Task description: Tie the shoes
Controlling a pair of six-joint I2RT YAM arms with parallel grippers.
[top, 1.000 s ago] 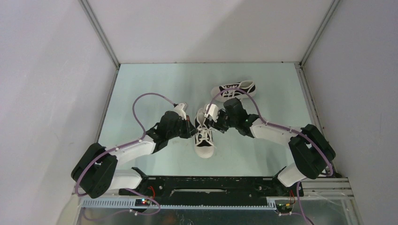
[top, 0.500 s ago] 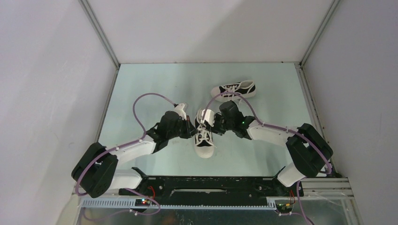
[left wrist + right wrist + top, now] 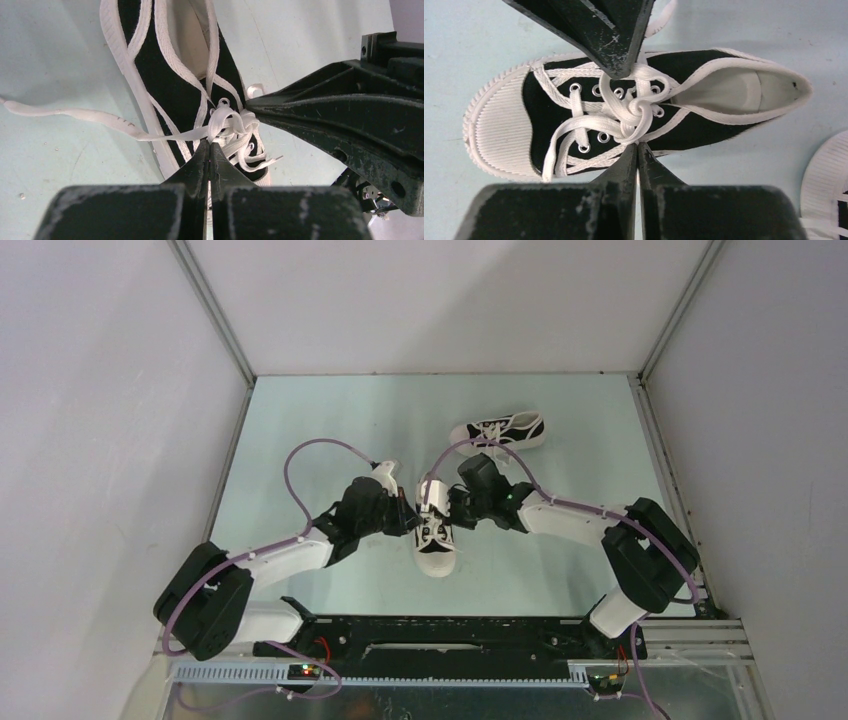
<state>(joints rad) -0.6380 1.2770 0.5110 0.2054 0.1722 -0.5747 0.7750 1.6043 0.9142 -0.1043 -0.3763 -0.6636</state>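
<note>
Over the middle of the bench (image 3: 330,420), the left gripper (image 3: 209,146) is closed tight, its tips pinching a strand of the white laces (image 3: 634,112) where they bunch above the eyelets. The right gripper (image 3: 638,149) faces it from the other side of the same knot. Its fingers are drawn together to a sliver, with the tips against the knot's edge; I cannot tell whether a lace is caught between them.

Both work on the near shoe (image 3: 437,552), which stands upright with its white toe cap towards the arms' bases. Each wrist tilts down onto it. The left arm (image 3: 285,555) runs in from a bent elbow at the lower left, and the right arm (image 3: 575,520) mirrors it from the lower right. A purple cable (image 3: 300,452) loops above the left forearm. The second shoe (image 3: 500,430) lies crosswise farther back, beyond the right wrist.
</note>
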